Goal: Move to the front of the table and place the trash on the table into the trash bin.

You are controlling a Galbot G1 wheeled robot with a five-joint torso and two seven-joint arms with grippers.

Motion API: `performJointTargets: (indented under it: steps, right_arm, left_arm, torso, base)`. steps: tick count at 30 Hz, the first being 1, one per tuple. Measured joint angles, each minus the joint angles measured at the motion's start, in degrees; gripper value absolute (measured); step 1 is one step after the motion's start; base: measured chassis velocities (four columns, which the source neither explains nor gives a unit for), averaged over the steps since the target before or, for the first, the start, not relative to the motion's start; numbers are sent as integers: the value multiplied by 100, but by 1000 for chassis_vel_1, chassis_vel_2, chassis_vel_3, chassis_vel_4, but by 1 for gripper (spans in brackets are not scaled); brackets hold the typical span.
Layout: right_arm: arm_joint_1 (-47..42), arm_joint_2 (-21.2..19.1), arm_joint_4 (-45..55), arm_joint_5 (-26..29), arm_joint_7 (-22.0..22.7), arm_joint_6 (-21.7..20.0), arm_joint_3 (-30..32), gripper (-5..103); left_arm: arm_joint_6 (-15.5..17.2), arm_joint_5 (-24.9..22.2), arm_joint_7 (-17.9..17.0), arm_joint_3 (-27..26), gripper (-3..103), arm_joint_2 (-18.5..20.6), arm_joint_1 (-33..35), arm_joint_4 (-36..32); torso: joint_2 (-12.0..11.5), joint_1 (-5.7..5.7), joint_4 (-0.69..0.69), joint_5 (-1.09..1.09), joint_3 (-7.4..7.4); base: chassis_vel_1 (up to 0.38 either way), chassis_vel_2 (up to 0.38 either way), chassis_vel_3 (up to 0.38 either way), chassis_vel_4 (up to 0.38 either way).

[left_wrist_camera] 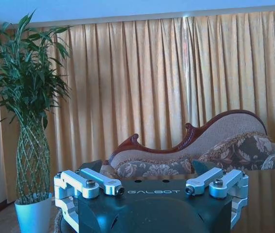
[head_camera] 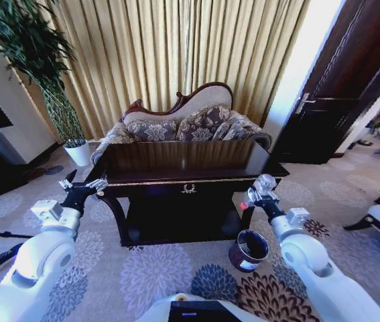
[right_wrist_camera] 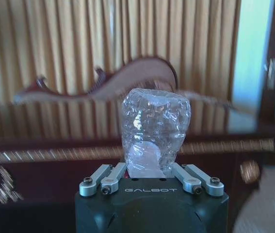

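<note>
Gold pleated curtains hang across the back wall. In front of them sits a chaise sofa with a carved dark wood frame and floral cushions. To the left, a tall leafy plant with a woven stem stands in a white pot. On the right, a dark wooden door. Underfoot, a grey carpet patterned with big blue flowers.

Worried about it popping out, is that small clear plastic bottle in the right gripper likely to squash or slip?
The small clear plastic bottle looks crinkled and empty, so probably light and easily squashed. The right gripper pinches its lower end, so its smooth plastic might slip or tilt.
</note>
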Motion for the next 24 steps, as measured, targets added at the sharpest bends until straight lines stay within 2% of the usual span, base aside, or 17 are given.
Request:
performJointTargets:
  steps: [7,8,10,13,15,16,18,19,22,24]
  right_arm:
    - [690,185,-1868,-440,-14,281,-365,24]
    - [690,185,-1868,-440,-14,281,-365,24]
    - [1034,250,-2700,-578,-31,531,-494,24]
    - [1244,295,-3227,-705,-40,694,-598,24]
    - [1681,418,-4170,-1067,-124,1094,-782,24]
    - [1681,418,-4170,-1067,-124,1094,-782,24]
    - [2180,601,-5024,-1415,-262,1363,-893,24]
    - [2180,601,-5024,-1415,-262,1363,-893,24]
    - [2841,897,-6061,-1800,-408,1631,-945,24]
    - [2933,940,-6200,-1856,-429,1655,-941,24]
  left_arm:
    - [17,13,-14,16,100,-122,269,-187]
    - [17,13,-14,16,100,-122,269,-187]
    - [18,18,-14,8,100,-142,325,-212]
    - [18,20,-15,5,100,-138,342,-218]
    - [19,20,-17,16,100,-104,339,-228]
    - [19,20,-17,16,100,-104,339,-228]
    - [20,19,-17,63,100,-77,312,-237]
    - [20,19,-17,63,100,-77,312,-237]
    - [20,19,-18,105,100,-50,296,-222]
    - [20,19,-18,105,100,-48,299,-214]
  torso:
    - [1,-2,0,0,-1]
    - [1,-2,0,0,-1]
    - [0,-2,0,0,-1]
    - [0,-2,0,0,-1]
    - [0,-2,-2,0,-1]
    - [0,-2,-2,0,-1]
    - [1,-2,-1,0,-1]
    - [1,-2,-1,0,-1]
    - [0,-2,1,0,-1]
    - [0,-2,1,0,-1]
  base:
    - [0,0,0,0]
    - [0,0,0,0]
    - [0,0,0,0]
    - [0,0,0,0]
    - [0,0,0,0]
    - [0,0,0,0]
    - [0,0,0,0]
    - [0,0,0,0]
    - [0,0,0,0]
    - [0,0,0,0]
